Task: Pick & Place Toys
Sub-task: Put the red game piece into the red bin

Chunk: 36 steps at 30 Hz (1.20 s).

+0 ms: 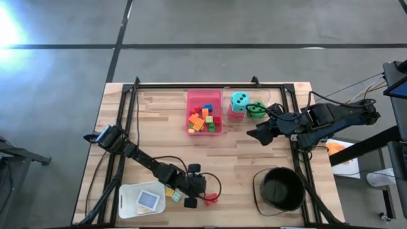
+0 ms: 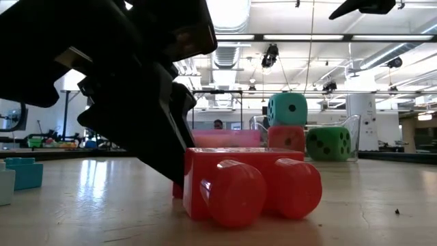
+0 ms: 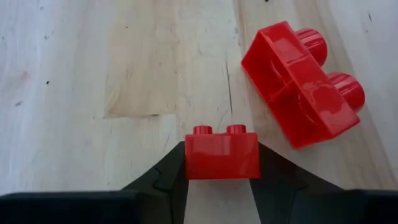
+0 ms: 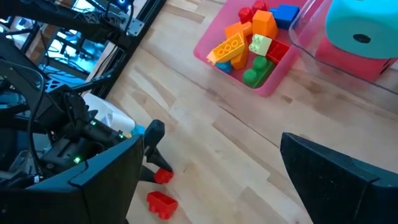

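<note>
Two red bricks sit at the near edge of the table, and the left gripper (image 3: 222,163) has its fingers clamped on the smaller one, the small red brick (image 3: 222,155), studs pointing away from the wrist. The larger red brick (image 3: 297,87) lies on its side just nearer the table's near edge, at about four o'clock from the held piece, apart from it with bare wood between. To do this step well, I judge the arm should lift straight up before travelling, so the held brick does not clip its neighbour, and keep the squeeze even since the grip sits on smooth side faces.

Farther out, toward twelve o'clock across the table, the pink tray (image 1: 190,95) holds a heap of mixed bricks (image 1: 203,118). Just to its three o'clock a teal die (image 1: 240,99) is stacked on a red die (image 1: 236,112), with a green die (image 1: 255,109) beside them. The right gripper (image 1: 260,135) hovers near those dice with fingers spread and nothing between them. The black bucket (image 1: 280,189) stands at the near right
</note>
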Available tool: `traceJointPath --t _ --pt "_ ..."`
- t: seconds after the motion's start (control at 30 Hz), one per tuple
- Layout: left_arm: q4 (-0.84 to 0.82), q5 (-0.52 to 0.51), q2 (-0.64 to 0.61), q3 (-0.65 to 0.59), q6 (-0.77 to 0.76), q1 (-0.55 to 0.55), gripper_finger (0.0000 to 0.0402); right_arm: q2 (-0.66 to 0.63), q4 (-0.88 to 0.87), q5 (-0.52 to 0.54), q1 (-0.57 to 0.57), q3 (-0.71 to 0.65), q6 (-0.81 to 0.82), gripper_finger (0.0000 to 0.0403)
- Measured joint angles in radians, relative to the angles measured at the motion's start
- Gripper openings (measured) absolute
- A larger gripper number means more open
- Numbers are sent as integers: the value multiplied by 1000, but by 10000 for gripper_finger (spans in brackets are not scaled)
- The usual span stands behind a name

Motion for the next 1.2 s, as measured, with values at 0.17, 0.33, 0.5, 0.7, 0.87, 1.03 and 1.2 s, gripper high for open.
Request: traceJointPath --t 0.17,0.33,0.5,0.7,0.87,1.03,1.2 --pt "-12 4 -22 0 -15 0 132 0 0 -1 0 0 -74 370" --pt "-50 3 -93 0 -16 8 132 0 0 -1 0 0 -148 370" --pt "-108 -12 -204 0 -19 51 132 1 0 -1 0 0 -159 370" --pt "-178 -25 -367 -1 -35 169 132 5 1 -1 0 0 -162 370" --pt "-236 -4 -475 -7 -101 352 133 5 2 -1 -1 0 -161 370" --pt "-241 191 -491 -7 -126 598 133 5 1 -1 0 0 -160 370" --pt "-274 300 -434 -7 -152 759 132 5 1 -1 -1 0 -160 370"
